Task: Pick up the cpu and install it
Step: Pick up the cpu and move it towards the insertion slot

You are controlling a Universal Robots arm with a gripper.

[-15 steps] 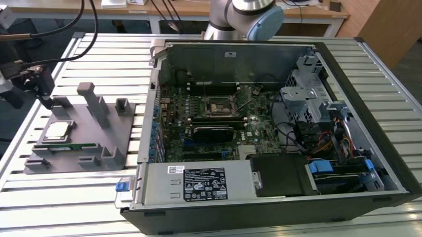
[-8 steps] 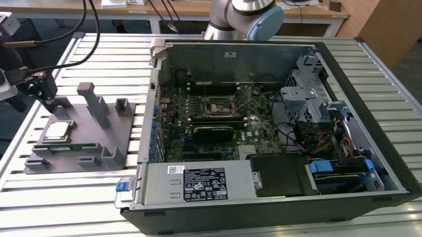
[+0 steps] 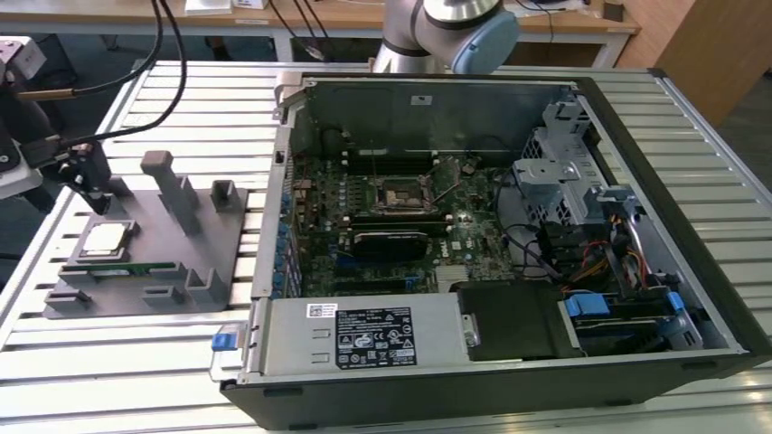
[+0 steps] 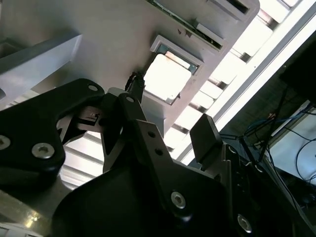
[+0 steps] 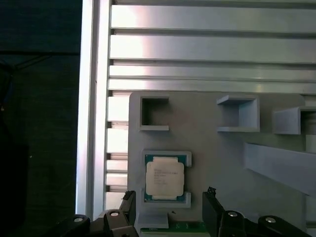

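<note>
The gripper (image 5: 170, 200), open and empty, hung beside the cpu (image 5: 165, 178), which lay lower down, not yet between its spread fingers (image 5: 211, 213).

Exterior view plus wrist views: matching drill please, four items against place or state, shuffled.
1. cpu
2. hand
3. socket
4. memory stick

A. on the motherboard inside the case
B. open, close by the cpu
C. silver top, seated in a square nest on the grey fixture
D. green, held in holders on the fixture

Pairs: 1-C, 2-B, 3-A, 4-D
</note>
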